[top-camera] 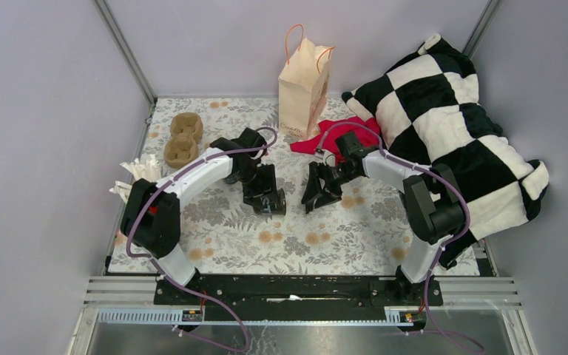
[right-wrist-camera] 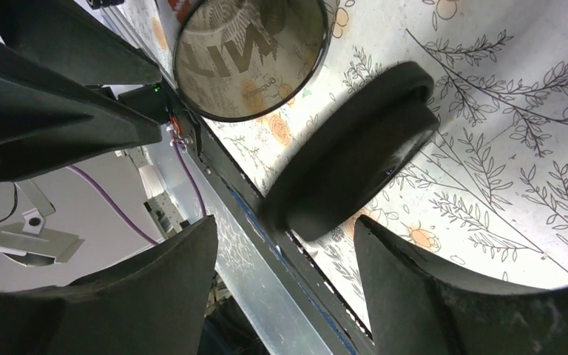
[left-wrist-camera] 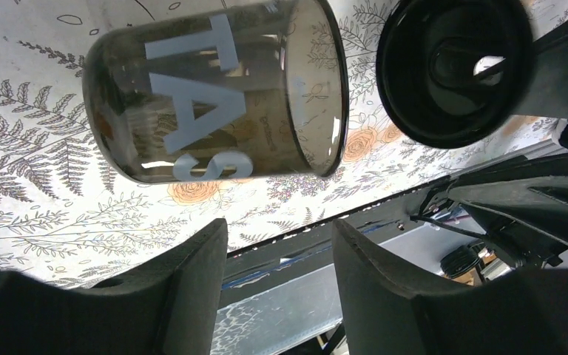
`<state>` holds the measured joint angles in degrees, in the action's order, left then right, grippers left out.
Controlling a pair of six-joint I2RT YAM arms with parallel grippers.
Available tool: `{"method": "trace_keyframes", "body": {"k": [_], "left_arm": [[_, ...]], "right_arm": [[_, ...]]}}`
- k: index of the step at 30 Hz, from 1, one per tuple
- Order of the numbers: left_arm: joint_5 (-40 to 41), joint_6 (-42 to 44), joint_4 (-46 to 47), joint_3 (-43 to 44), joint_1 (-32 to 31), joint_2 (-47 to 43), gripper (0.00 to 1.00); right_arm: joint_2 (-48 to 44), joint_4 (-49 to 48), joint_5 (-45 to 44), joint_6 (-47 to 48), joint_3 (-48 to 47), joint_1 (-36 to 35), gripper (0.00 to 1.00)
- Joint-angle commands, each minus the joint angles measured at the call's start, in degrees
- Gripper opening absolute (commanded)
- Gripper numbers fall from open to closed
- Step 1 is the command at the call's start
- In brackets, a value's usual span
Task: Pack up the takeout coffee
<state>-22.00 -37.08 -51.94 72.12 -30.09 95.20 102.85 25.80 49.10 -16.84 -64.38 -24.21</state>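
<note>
- Packing has not begun, as far as the views show. The dark, glossy, tapered disposable coffee cup (left-wrist-camera: 207, 96) with pale lettering appears to lie on its side on the white floral-print tablecloth (top-camera: 229, 237), not in any bag.
- The round black plastic lid (left-wrist-camera: 451, 70) is off the cup and is tilted up off the cloth just beside the cup's wide end, apart from it.
- The tan paper bag (top-camera: 305, 81) with orange handles stands upright well beyond the cup, toward the back wall. Its mouth looks partly pinched, and nothing shows inside it from above.
- The brown cardboard cup tray (top-camera: 183, 139) sits well to the left of the cup and plays no part at this moment.
- What seems left is nearly everything: the lid likely has to go back on, the cup has to be stood up and gripped, and it has to be carried into the bag.
- The left gripper (left-wrist-camera: 279, 229) points at the cup's side with its fingers partly open. The cup lies ahead of the fingertips, and nothing is between them.
- The right gripper (right-wrist-camera: 287, 222) faces the cup's open end, fingers spread. The lid is just in front of its gap, unclamped; I cannot tell whether one fingertip grazes the lid's rim.
</note>
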Motion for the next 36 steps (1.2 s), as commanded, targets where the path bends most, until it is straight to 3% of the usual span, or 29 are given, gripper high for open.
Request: {"method": "trace_keyframes", "body": {"k": [1, 5, 10, 16, 22, 26, 31, 36], "left_arm": [[0.2, 0.8, 3.4, 0.3, 0.2, -3.9, 0.58], [1.9, 1.1, 2.8, 1.9, 0.2, -4.8, 0.63], [6.0, -0.9, 2.0, 2.8, 0.3, -4.9, 0.82], [19.4, -2.0, -3.7, 14.5, -5.2, 4.4, 0.8], [31.4, 1.9, -10.0, 26.0, -9.7, 16.0, 0.71], [36.0, 4.9, -12.9, 29.7, -11.2, 20.9, 0.55], [40.6, 7.1, -14.8, 31.1, -13.0, 22.7, 0.33], [40.4, 7.2, -15.1, 31.1, -13.5, 22.0, 0.18]], "right_arm": [[0.3, 0.0, -1.0, 0.5, -2.7, 0.1, 0.74], [-0.4, -0.8, -5.1, -1.1, -3.1, 0.4, 0.76], [-0.9, 2.0, -14.3, -0.9, -3.7, 0.4, 0.81], [-1.2, 0.4, -21.2, -4.4, -2.8, 0.4, 0.8], [-0.6, -0.7, -25.2, -12.1, -3.1, 0.5, 0.81], [-0.5, 0.9, -29.4, -14.2, -3.9, 0.4, 0.8], [-0.5, 3.1, -32.2, -10.1, -4.9, 0.4, 0.77], [-2.0, 4.7, -34.2, -6.8, -4.1, 0.4, 0.77]]}}
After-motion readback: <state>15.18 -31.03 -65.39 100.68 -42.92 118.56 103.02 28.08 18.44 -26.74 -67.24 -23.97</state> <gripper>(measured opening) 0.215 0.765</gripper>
